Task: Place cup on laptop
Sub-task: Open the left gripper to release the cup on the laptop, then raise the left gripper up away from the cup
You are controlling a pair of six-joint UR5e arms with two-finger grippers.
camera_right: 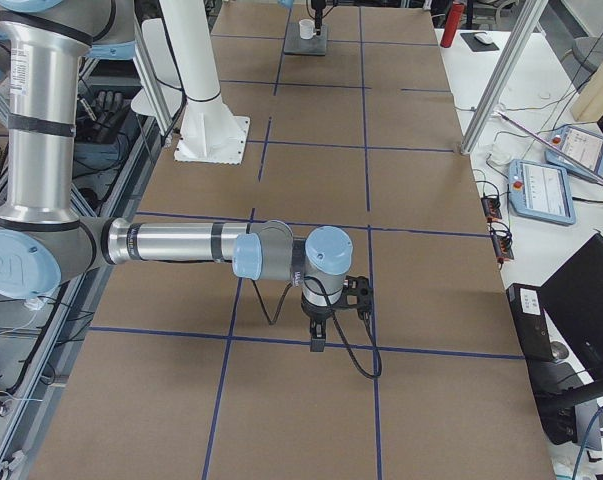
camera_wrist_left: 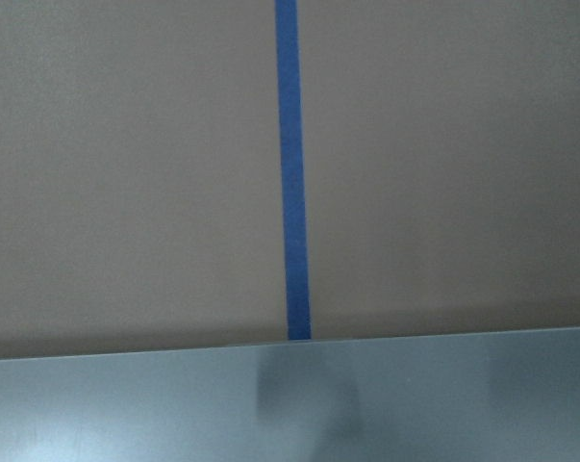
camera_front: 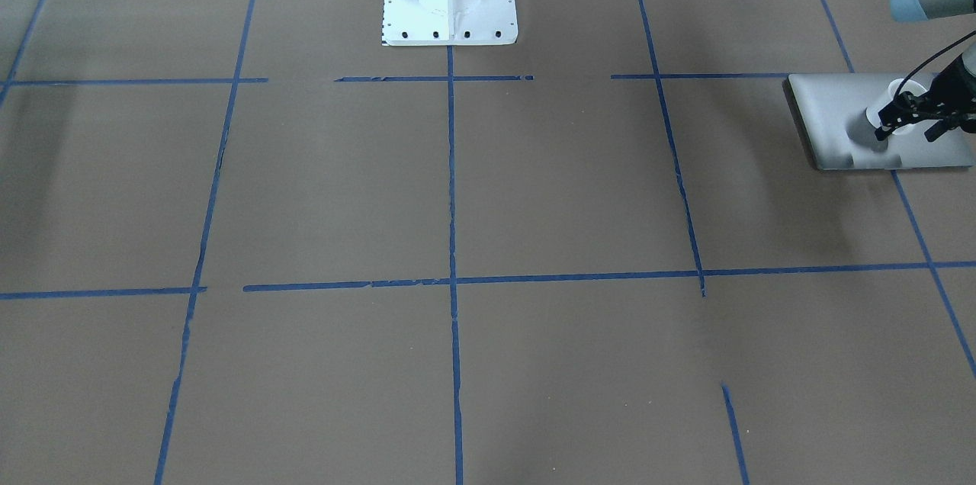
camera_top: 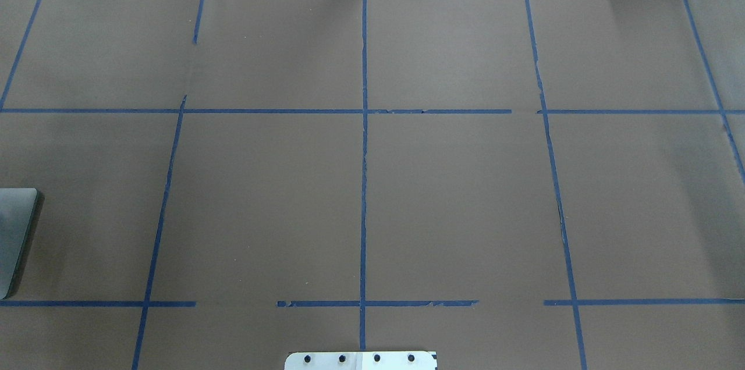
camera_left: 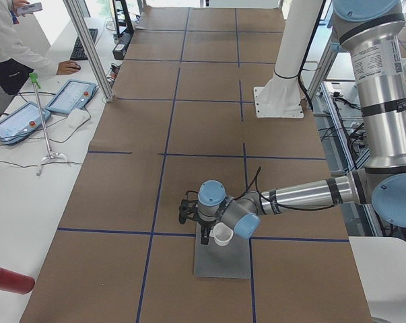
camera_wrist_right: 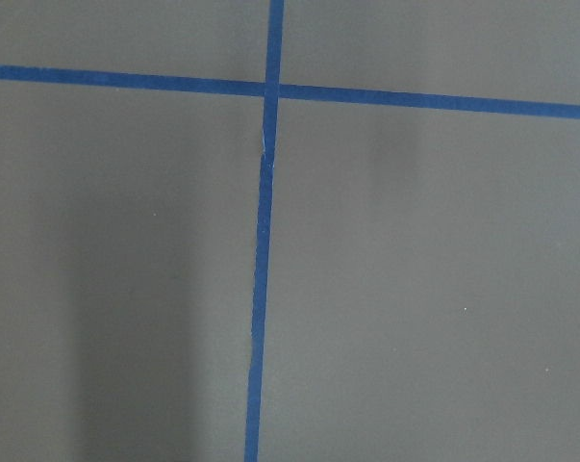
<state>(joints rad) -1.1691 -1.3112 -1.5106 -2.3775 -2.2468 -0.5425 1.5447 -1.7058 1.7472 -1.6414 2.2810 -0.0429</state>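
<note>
The cup (camera_front: 894, 100) stands upright with its mouth up, so its long axis is vertical. Its handle does not show clearly enough to say which way it points. The cup is over the lid of the laptop (camera_front: 831, 111), inside the edges and towards the end that faces the table's middle. Its base rests on the lid.

The left gripper (camera_front: 906, 136) comes down from above with its dark fingers open beside the cup, not around it. The fingers do not grip it.

The laptop lies flat and closed at the far left end of the table (camera_front: 534, 187), on the side near the robot. Its long side runs along the table's length. In the overhead view only one end of it shows at the left edge.

I judge the step to be moving the gripper away, with the cup already let go. To do it well:
- Leave the cup upright with its base flat on the lid.
- Keep the jaws wide open while moving away.
- Rise straight up so that no finger drags the rim.

The lid looks smooth, so a sideways nudge would probably slide the cup.

The right gripper (camera_right: 318, 335) hangs over bare table well to the right. Its jaws cannot be judged from here.
</note>
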